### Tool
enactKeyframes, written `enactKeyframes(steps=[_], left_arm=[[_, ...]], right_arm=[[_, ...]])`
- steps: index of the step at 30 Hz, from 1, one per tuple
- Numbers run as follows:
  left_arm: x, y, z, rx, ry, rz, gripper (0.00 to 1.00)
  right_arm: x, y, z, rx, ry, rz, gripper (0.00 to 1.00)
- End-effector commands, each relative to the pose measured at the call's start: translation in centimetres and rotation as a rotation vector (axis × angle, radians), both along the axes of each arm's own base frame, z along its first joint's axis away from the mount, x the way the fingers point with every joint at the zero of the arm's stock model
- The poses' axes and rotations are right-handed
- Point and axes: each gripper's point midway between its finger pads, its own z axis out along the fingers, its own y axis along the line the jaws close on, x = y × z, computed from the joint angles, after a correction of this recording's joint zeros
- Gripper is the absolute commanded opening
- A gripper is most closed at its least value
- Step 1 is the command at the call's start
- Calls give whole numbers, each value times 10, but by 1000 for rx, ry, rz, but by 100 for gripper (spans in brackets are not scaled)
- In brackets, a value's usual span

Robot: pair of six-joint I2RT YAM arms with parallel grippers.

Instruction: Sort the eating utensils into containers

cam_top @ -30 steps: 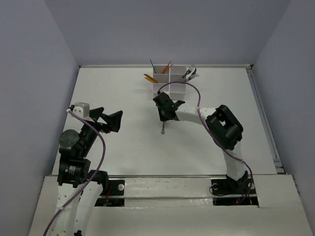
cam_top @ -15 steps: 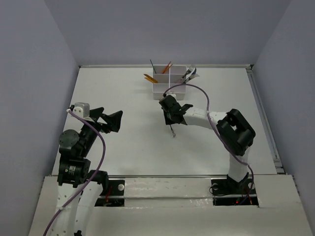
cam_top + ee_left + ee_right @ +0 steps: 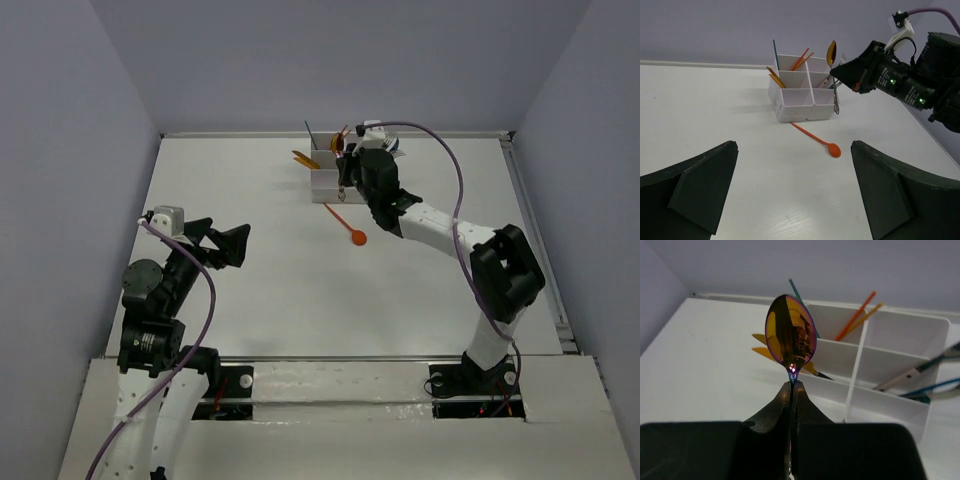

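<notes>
My right gripper (image 3: 791, 385) is shut on the neck of a shiny gold-purple spoon (image 3: 790, 330), bowl up. It hangs at the near right side of the white containers (image 3: 890, 365); in the left wrist view the spoon (image 3: 831, 52) has its handle hanging down past their front. An orange spoon (image 3: 346, 224) lies flat on the table just in front of the containers (image 3: 325, 181). Orange sticks (image 3: 855, 315), yellow-orange pieces (image 3: 765, 347) and forks (image 3: 935, 360) stand in the compartments. My left gripper (image 3: 794, 145) is open and holds nothing, well to the near left.
The containers stand close to the table's far edge by the back wall (image 3: 340, 60). The right arm (image 3: 440, 230) stretches across the right half of the table. A raised rail (image 3: 535, 240) runs along the table's right side.
My right gripper closed on the shiny spoon near the table's middle and carried it up and back to the containers. The orange spoon now shows on the table. The left arm stayed put.
</notes>
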Motion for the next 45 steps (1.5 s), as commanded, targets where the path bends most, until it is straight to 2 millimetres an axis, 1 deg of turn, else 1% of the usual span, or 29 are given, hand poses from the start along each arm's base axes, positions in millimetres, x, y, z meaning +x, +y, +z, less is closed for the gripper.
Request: enactKeyframes(steps=[1, 2, 5, 6, 7, 8, 9, 11, 14, 15, 19, 25, 29, 31, 32, 36, 38, 39, 42, 45], left_arm=[[2, -3, 6, 0, -29, -16, 99], [3, -4, 5, 1, -26, -20, 99], [4, -5, 5, 1, -21, -25, 99], [4, -5, 4, 1, -20, -25, 99], [4, -5, 5, 2, -22, -25, 99], [4, -5, 5, 0, -23, -25, 99], [5, -5, 4, 2, -20, -23, 99], [5, -5, 5, 2, -22, -23, 99], [6, -3, 5, 2, -22, -14, 99], [6, -3, 5, 2, -23, -17, 99], [6, -5, 5, 3, -22, -25, 99], [8, -4, 5, 3, -20, -22, 99], [9, -3, 5, 1, -19, -19, 99], [9, -3, 5, 1, -19, -22, 99], [10, -1, 4, 1, -18, -11, 99], [10, -1, 4, 2, -18, -13, 99], [9, -1, 5, 3, -20, -13, 99], [9, -1, 5, 2, -23, -13, 99], [9, -1, 7, 1, -24, -11, 99], [9, 0, 6, 2, -25, -7, 99]], right_arm=[[36, 13, 83, 88, -311, -53, 0], [43, 9, 86, 88, -337, -62, 0], [55, 14, 90, 106, -406, -55, 0], [57, 16, 100, 124, -448, -54, 0], [59, 18, 100, 118, -461, -50, 0], [66, 22, 87, 96, -457, -52, 0], [68, 22, 90, 103, -477, -58, 0], [76, 27, 82, 90, -485, -60, 0], [82, 31, 78, 84, -501, -63, 0], [86, 33, 67, 74, -489, -61, 0], [95, 36, 48, 57, -474, -73, 0], [98, 37, 27, 54, -468, -80, 0], [100, 35, 5, 39, -445, -91, 0], [99, 34, 1, 37, -443, -91, 0], [97, 34, -6, 35, -436, -87, 0], [98, 33, -15, 33, -425, -91, 0], [96, 30, -19, 34, -418, -104, 0], [95, 28, -27, 34, -401, -107, 0], [94, 27, -36, 26, -391, -110, 1], [94, 27, -40, 24, -383, -109, 4]])
